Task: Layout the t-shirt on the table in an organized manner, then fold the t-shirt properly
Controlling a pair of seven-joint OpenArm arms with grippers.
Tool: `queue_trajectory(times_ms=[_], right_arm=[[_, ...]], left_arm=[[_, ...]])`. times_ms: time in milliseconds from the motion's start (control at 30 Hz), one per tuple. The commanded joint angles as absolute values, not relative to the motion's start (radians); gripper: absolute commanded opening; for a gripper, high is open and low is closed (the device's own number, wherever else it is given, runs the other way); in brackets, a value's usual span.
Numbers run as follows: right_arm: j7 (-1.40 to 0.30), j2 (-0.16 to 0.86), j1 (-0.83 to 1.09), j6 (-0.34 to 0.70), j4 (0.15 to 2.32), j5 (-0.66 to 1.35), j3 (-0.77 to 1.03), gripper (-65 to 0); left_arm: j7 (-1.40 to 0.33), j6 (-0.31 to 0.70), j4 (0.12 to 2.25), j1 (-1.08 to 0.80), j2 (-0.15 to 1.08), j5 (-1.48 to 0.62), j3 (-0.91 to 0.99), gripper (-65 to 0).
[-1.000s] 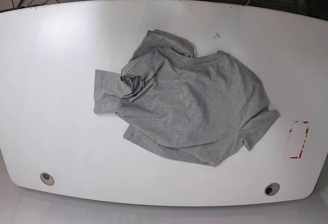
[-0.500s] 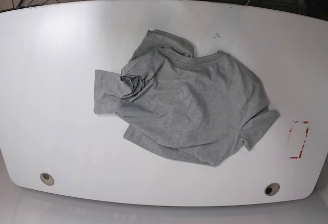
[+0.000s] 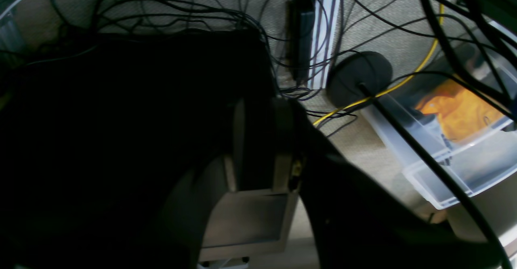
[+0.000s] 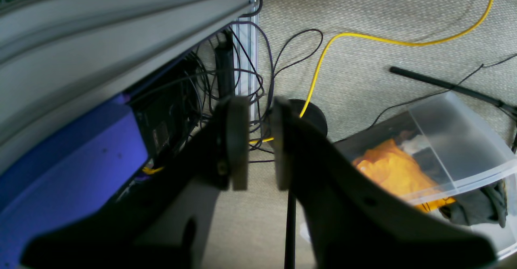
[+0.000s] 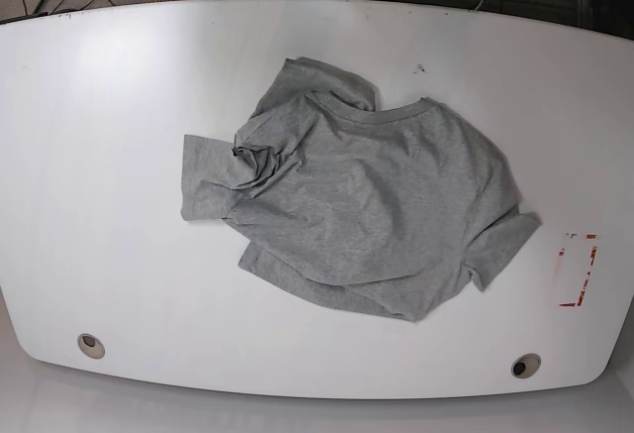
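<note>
While both arms sit off the far edge, the large glossy white tabletop [image 5: 99, 156] carries one item: a heather-grey short-sleeved cotton t-shirt [image 5: 367, 215], lying crumpled and unfolded near the middle, slightly toward the base view's right.

T-shirt: ribbed crew neck [image 5: 381, 113] turned toward the far edge; one sleeve [image 5: 205, 177] spread flat toward the view's left, with a bunched knot of fabric [image 5: 256, 161] just beside it; the other sleeve [image 5: 503, 243] pointing toward the near right corner; hem doubled under along the near side. No lettering shows on the upturned face.

Tabletop fittings: two small round grommet holes near the front edge, one on the left [image 5: 90, 345], one on the right [image 5: 525, 366]; a red-marked rectangle [image 5: 577, 270] near the right edge, apart from the shirt.

Left end effector [image 3: 258, 143]: seen by its wrist camera in deep shadow, pads parallel with a narrow gap, nothing between them; released, hanging over carpet and black cables.

Right end effector [image 4: 254, 139]: pads likewise a narrow gap apart, gripping nothing, hanging over beige carpet.

Floor items: yellow cable [image 4: 323, 55]; clear plastic bin [image 4: 456, 139] holding orange cloth [image 4: 391, 168]; round black stand base [image 3: 359, 75]
</note>
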State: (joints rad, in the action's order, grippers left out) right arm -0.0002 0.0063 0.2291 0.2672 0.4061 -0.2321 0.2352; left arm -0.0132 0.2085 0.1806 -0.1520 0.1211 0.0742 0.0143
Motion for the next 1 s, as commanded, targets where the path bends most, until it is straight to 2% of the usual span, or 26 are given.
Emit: queue_trajectory(times_ms=[0, 467, 967], right_arm=[[0.013, 0.009, 0.237, 0.278, 0.415, -0.229, 0.238, -55.5], [0.004, 0.013, 0.247, 0.276, 0.445, -0.228, 0.235, -55.3], [0.010, 0.012, 0.244, 0.277, 0.440, -0.228, 0.237, -55.0]], left_arm=[[-0.014, 0.208, 0.193, -0.159, 0.138, 0.072, 0.017, -55.1], [-0.021, 0.207, 0.534, -0.319, 0.167, 0.075, 0.015, -54.8], [-0.011, 0.205, 0.374, -0.256, 0.169, 0.076, 0.021, -54.6]])
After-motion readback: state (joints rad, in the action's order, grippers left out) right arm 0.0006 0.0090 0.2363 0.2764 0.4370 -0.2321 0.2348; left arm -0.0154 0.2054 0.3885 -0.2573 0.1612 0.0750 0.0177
